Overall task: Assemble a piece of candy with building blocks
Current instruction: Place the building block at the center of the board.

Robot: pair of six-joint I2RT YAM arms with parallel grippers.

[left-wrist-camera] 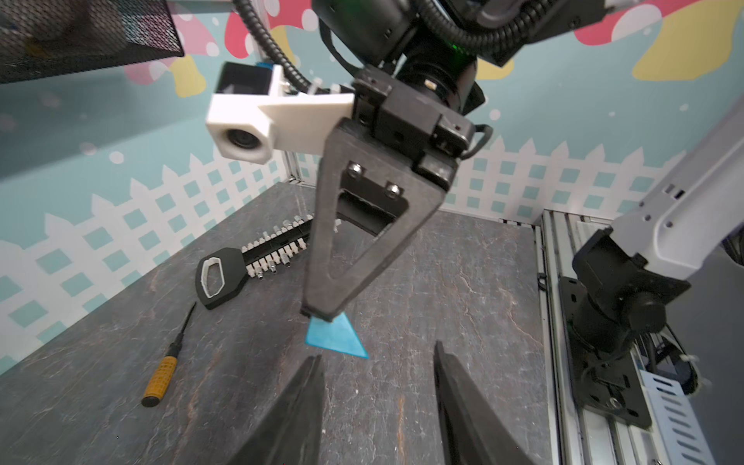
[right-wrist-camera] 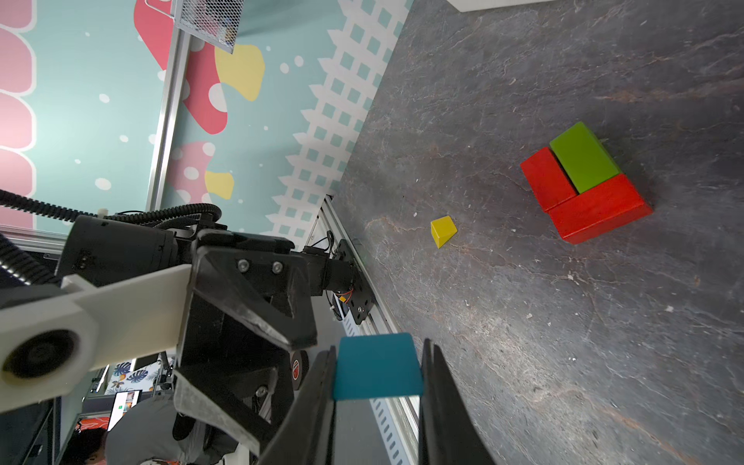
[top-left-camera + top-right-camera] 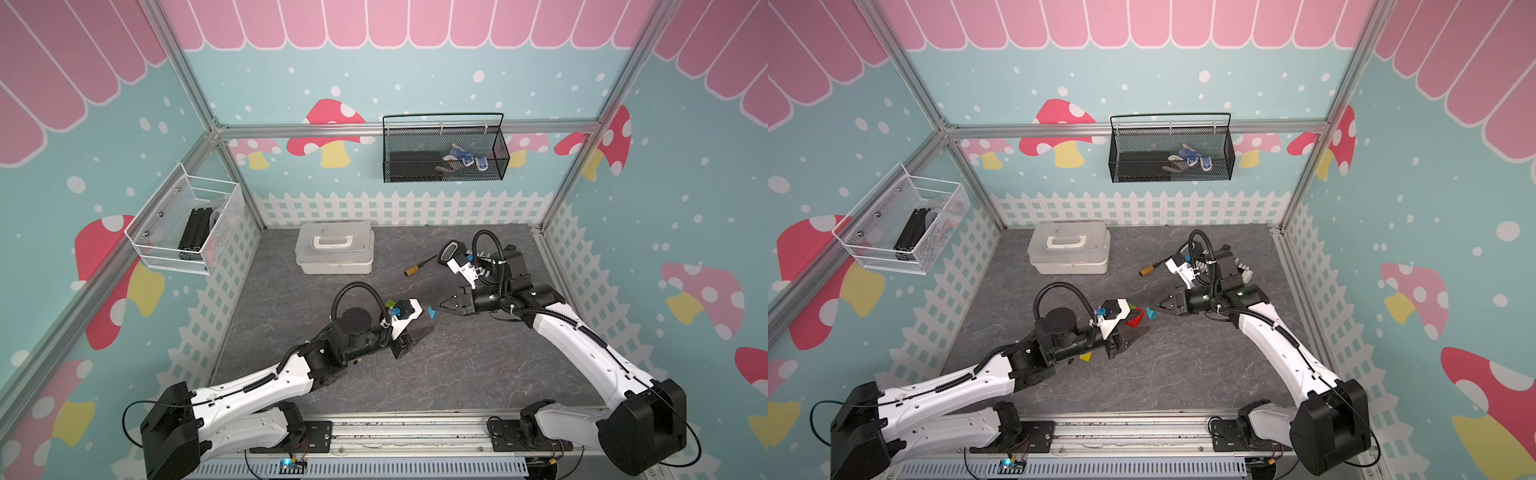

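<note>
No words, numbers or brand names can be read anywhere. A small round red emblem point(image 2: 296, 368) and a lit screen point(image 2: 125, 404) are too blurred to make out.

Both top views look steeply down from above. Each wrist view sits close behind its jaws, facing the other arm; both share the blue block point(image 1: 336, 340) in the right gripper point(image 2: 378, 346).
</note>
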